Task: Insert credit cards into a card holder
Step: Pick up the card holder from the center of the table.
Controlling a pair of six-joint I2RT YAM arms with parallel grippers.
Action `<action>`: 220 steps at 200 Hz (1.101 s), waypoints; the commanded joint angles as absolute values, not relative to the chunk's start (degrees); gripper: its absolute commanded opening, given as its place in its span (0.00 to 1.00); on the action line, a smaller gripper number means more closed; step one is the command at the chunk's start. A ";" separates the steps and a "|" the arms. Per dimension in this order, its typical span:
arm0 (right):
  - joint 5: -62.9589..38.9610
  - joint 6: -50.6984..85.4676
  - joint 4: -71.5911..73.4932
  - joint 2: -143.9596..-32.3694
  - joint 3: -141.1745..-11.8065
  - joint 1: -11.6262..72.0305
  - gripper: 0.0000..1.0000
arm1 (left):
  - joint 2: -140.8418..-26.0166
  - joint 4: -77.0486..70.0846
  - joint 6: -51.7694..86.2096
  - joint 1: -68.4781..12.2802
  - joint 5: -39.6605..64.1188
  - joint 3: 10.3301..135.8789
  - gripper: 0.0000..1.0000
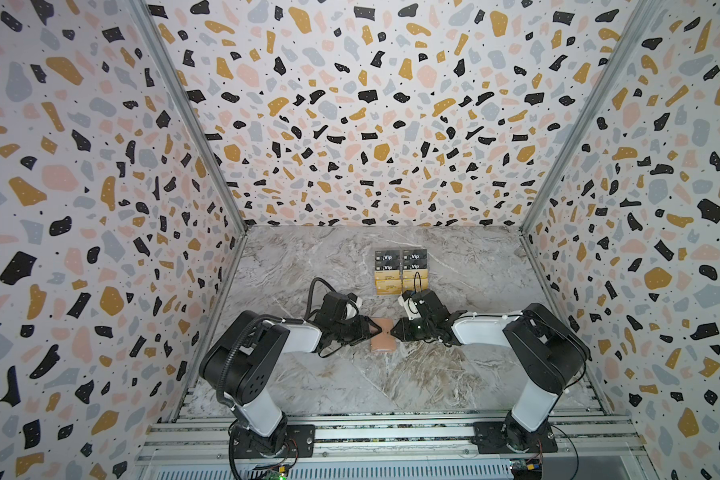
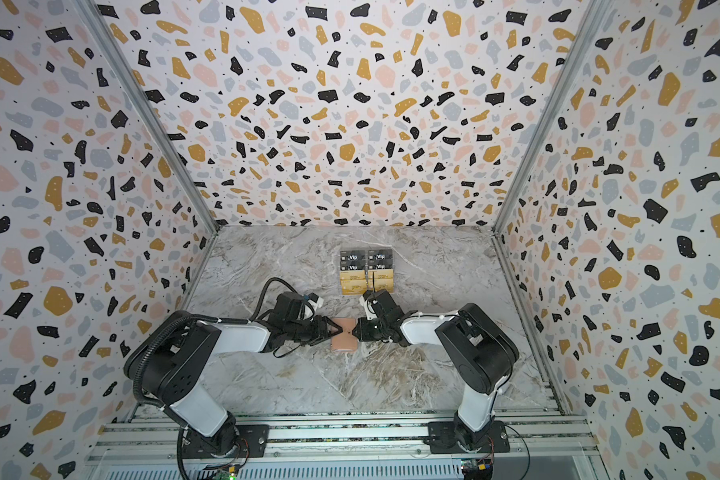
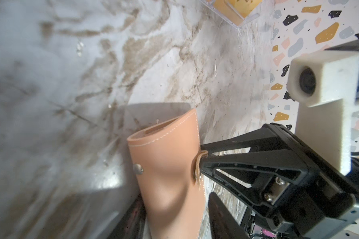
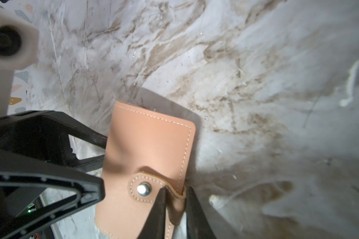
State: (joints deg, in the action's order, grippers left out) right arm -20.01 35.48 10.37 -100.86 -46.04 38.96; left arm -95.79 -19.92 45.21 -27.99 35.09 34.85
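The salmon-pink card holder [image 1: 382, 341] is closed and tilted up off the marble between both arms. My right gripper [image 4: 176, 191] is shut on its strap tab [image 4: 177, 195], beside the round snap [image 4: 143, 189]. My left gripper [image 3: 175, 198] is at the opposite edge with its jaws apart, one on each side of the card holder [image 3: 170, 157]. One finger [image 3: 136, 215] lies against it, and a slit of table shows before the other finger [image 3: 220, 213]. Gold credit cards [image 1: 388, 281] sit in the front tiers of a clear stand behind the grippers, untouched.
Black "Vip" cards [image 1: 387, 258] fill the back tiers of the acrylic stand [image 3: 239, 23]. Patterned walls close in the marble table [image 1: 454, 365] on three sides. A rail [image 1: 391, 436] with both arm bases runs along the front edge.
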 commanded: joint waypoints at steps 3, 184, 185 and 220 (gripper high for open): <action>-14.30 35.36 4.44 -104.36 -43.42 38.06 0.19 | -94.67 -23.95 47.23 -28.48 36.64 34.45 0.44; -15.75 35.73 6.43 -100.64 -44.15 38.97 0.19 | -98.11 -24.17 47.89 -28.83 39.12 37.77 0.03; -15.75 35.73 6.43 -100.64 -44.15 38.97 0.19 | -98.01 -23.95 47.89 -28.83 39.07 37.83 0.03; -14.36 32.79 -1.51 -93.53 -50.11 38.94 0.23 | -92.13 -13.89 45.96 -28.92 33.10 41.40 0.00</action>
State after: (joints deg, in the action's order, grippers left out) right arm -18.70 35.46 8.56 -99.13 -46.28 39.05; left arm -97.34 -18.94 47.27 -28.62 37.15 37.82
